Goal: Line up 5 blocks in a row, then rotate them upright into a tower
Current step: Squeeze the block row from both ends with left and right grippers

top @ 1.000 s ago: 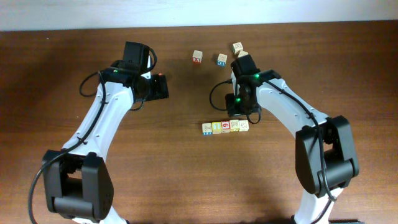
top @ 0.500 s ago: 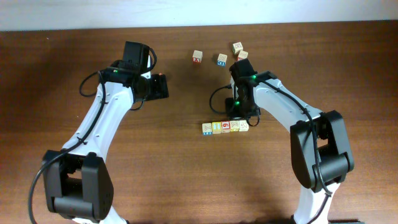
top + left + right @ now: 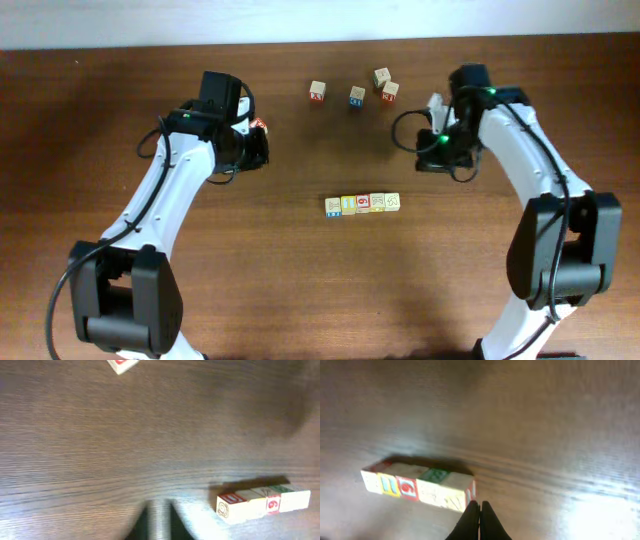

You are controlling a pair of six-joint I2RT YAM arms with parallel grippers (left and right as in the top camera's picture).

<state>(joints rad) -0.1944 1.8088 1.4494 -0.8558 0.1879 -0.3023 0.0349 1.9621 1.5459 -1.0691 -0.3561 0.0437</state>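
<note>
Five pale-wood blocks (image 3: 362,203) lie touching in a straight row at mid-table, with yellow, red and greenish faces. The same row of blocks (image 3: 417,485) is at the lower left of the right wrist view, and the blocks (image 3: 262,502) show at the lower right of the left wrist view. My right gripper (image 3: 437,163) hangs to the right of the row and a little behind it, apart from it. Its fingertips (image 3: 480,510) are pressed together on nothing. My left gripper (image 3: 262,150) is well left of the row. Its blurred fingers (image 3: 159,520) are shut and empty.
Several loose cubes sit at the back: a red-marked cube (image 3: 317,93), a blue-marked cube (image 3: 357,95), and a pair of cubes (image 3: 385,84) close together. One red-marked cube (image 3: 120,364) peeks in at the top edge of the left wrist view.
My right arm has drawn away from the right end of the row, up and to the right. My left gripper has gone from open to shut.
</note>
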